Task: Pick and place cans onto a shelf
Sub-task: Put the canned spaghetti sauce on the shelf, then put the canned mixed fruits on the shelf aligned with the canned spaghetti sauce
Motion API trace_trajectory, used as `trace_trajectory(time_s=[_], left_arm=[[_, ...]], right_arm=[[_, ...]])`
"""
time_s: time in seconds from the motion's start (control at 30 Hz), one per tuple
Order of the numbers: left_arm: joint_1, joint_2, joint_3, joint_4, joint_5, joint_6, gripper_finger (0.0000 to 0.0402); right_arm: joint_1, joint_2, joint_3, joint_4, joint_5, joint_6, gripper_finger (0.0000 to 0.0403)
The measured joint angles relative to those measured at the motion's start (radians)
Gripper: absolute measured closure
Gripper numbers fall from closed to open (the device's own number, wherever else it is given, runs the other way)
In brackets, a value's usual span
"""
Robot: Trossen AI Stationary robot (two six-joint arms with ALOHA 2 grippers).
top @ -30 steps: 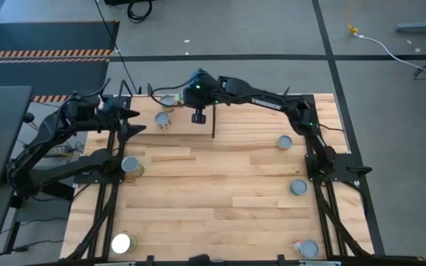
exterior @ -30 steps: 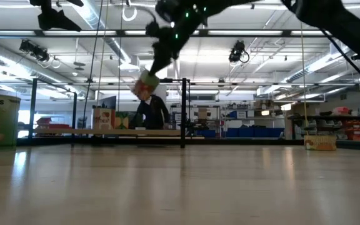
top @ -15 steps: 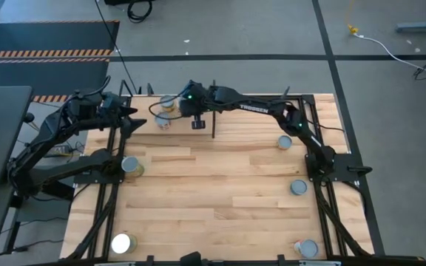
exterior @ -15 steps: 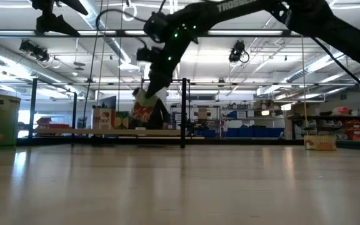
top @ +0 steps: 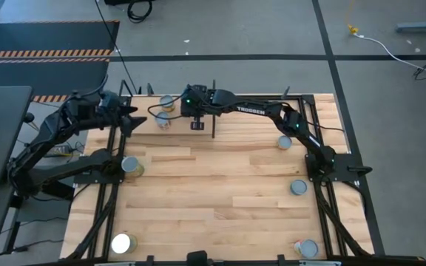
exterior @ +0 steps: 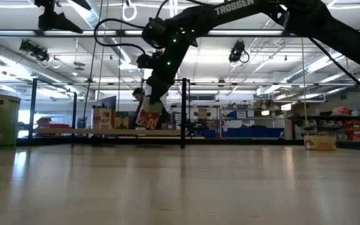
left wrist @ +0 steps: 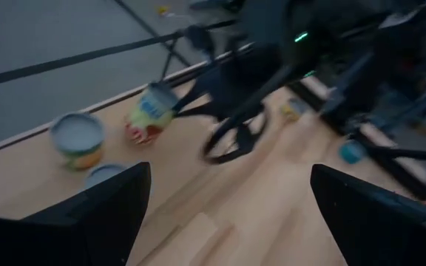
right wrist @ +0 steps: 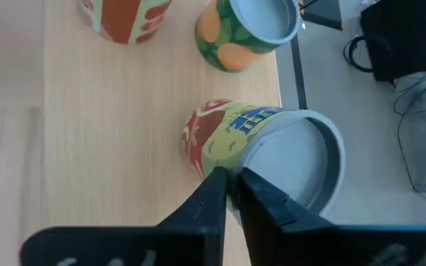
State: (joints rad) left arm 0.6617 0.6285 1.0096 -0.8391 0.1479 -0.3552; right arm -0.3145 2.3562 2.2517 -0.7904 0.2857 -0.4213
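My right gripper (right wrist: 231, 188) reaches to the table's far left and is shut on a can with a red, green and yellow label (right wrist: 220, 140). The can is tilted just above the shelf (exterior: 105, 132); I cannot tell whether its bottom touches the board. It also shows in the low view (exterior: 149, 116). Two more cans stand on the shelf beside it: a green-and-orange one (right wrist: 248, 29) and a red-labelled one (right wrist: 124, 15). My left gripper (left wrist: 228, 185) is open and empty, held above the table's far left edge, left of the shelf cans (top: 163, 120). My right gripper pinches the can's top rim (right wrist: 237, 171) between its two fingers. One finger (right wrist: 211, 198) lies on the labelled wall and the other (right wrist: 261, 198) on the lid side. The fingers come from above, slanting down. The can hangs tilted below them, lid toward the wrist.
Several cans stand on the planked tabletop: one at the left (top: 131, 167), a glaring one at the near left (top: 120, 242), and three along the right side (top: 285, 142) (top: 298, 188) (top: 307, 248). A black upright rod (exterior: 184, 112) stands beside the held can.
My right gripper has gone down toward the shelf, carrying the can. The can has come from well above the shelf to just over the board and hangs more steeply.
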Motion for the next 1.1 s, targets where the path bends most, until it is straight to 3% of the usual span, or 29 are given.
trace_trajectory(time_s=[0.27, 0.63, 0.73, 0.97, 1.1], left_arm=[[-0.004, -0.002, 0.0, 0.075, 0.131, -0.064, 0.0026], [-0.079, 0.0, 0.0, 0.109, 0.074, -0.028, 0.0026], [-0.099, -0.004, 0.0, 0.143, 0.09, -0.026, 0.0026], [-0.177, -0.034, 0.0, 0.256, 0.197, 0.014, 0.0026], [-0.234, -0.04, -0.001, 0.238, 0.277, 0.073, 0.0026]], right_arm=[[0.0, 0.0, 0.0, 0.014, -0.067, 0.005, 0.034], [-0.008, -0.014, 0.0, 0.132, -0.087, 0.037, 0.0301], [0.01, -0.065, 0.0, 0.131, -0.076, 0.047, 0.0297], [0.085, -0.239, 0.0, 0.03, 0.082, 0.203, 0.03], [0.157, -0.35, 0.0, -0.078, 0.017, 0.373, 0.03]])
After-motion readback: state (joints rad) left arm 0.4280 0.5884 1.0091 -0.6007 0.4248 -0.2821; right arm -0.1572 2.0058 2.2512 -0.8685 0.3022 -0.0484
